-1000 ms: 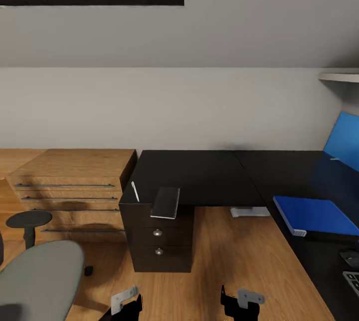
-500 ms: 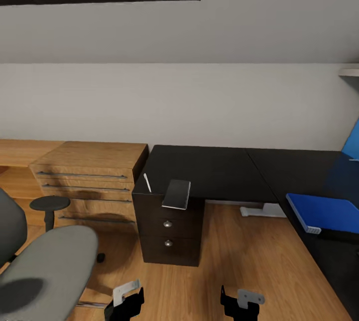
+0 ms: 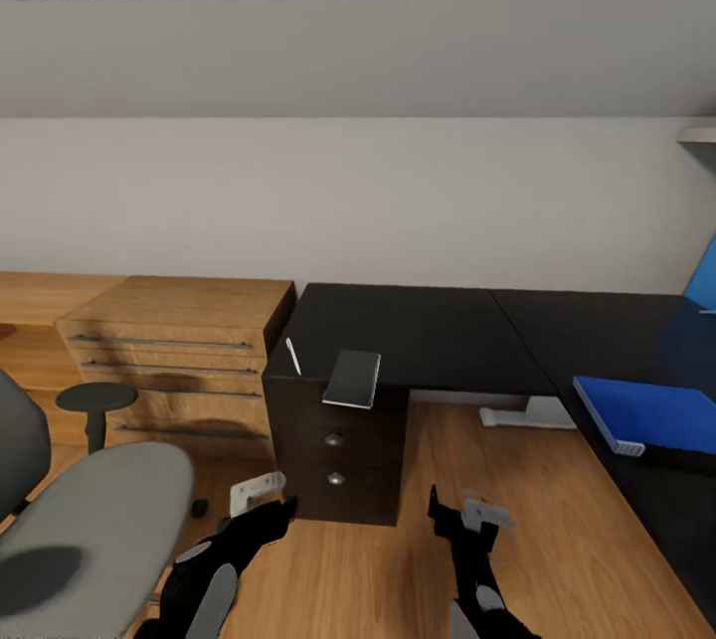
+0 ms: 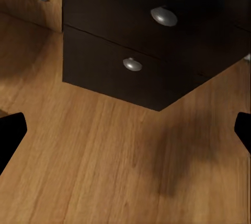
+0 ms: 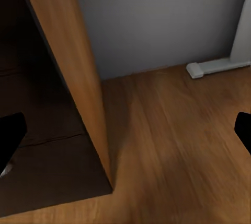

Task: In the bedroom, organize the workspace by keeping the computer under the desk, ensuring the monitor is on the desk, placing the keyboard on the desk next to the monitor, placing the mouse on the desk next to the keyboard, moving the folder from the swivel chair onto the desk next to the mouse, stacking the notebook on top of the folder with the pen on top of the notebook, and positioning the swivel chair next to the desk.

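Observation:
The black L-shaped desk [image 3: 418, 331] stands against the wall, its drawer pedestal [image 3: 338, 460] facing me. A thin grey notebook [image 3: 353, 379] lies on the desk's near corner, slightly over the edge. The white pen [image 3: 293, 356] rests just left of it. On the desk's right wing sits the blue folder [image 3: 646, 415]. The swivel chair [image 3: 89, 520] with its grey seat is at the lower left. My left gripper [image 3: 278, 512] [image 4: 128, 130] hangs open over the floor before the pedestal's knobs [image 4: 133, 65]. My right gripper [image 3: 438, 510] [image 5: 128, 130] is open too, empty.
A light-wood chest [image 3: 169, 361] with bar handles stands left of the desk. The chair's black armrest [image 3: 96, 399] rises in front of it. A white desk foot [image 3: 522, 413] [image 5: 209, 67] lies on the wood floor. A blue upright panel [image 3: 701, 286] shows at the right edge.
The view swung left, then held, bringing the chair into the picture. Both arms have reached forward and up toward the pedestal. Notebook, pen and folder lie as before.

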Controlling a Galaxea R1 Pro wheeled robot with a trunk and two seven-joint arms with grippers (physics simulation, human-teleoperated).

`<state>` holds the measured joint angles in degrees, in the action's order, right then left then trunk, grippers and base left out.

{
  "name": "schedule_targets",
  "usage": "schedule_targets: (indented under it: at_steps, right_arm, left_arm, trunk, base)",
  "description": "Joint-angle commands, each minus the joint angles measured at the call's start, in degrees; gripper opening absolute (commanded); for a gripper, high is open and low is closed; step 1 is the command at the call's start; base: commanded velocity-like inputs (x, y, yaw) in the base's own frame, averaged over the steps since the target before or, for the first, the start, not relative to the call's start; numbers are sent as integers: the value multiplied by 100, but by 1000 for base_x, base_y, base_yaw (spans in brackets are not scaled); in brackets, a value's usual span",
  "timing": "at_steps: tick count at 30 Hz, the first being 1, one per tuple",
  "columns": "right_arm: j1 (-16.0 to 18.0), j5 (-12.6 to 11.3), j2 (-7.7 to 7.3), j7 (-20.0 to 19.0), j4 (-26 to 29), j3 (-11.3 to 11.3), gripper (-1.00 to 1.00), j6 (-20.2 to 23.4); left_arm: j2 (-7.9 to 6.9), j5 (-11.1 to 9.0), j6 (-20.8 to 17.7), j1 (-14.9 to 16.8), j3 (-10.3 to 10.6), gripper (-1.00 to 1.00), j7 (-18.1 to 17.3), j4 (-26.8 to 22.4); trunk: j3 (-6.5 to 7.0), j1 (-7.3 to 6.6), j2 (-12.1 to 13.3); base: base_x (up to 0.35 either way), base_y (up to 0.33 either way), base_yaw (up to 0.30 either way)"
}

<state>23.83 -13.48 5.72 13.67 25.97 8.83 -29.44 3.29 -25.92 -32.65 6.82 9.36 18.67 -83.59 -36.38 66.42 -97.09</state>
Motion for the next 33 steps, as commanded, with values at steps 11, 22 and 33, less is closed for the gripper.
schedule_targets:
  at_steps: [11,22,33]
  right_arm:
    - [867,-2977,-42,-589,1469,27,100,2465]
    - [957,-3656,-39,-1892,1636,64,100,2611]
    - [948,-3681,-59,-1978,1627,53,100,2618]
  left_arm:
    - [21,-516,-134,4,-866,100,41,-418]
    - [50,-545,-88,4,-924,100,66,-297]
    - [58,-546,-84,4,-906,100,60,-202]
  trunk:
    - [-204,242,-445]
    - [-402,484,-887]
    - [-599,725,-1328]
  base:
    - [0,0,0]
    - [0,0,2]
    - [0,0,216]
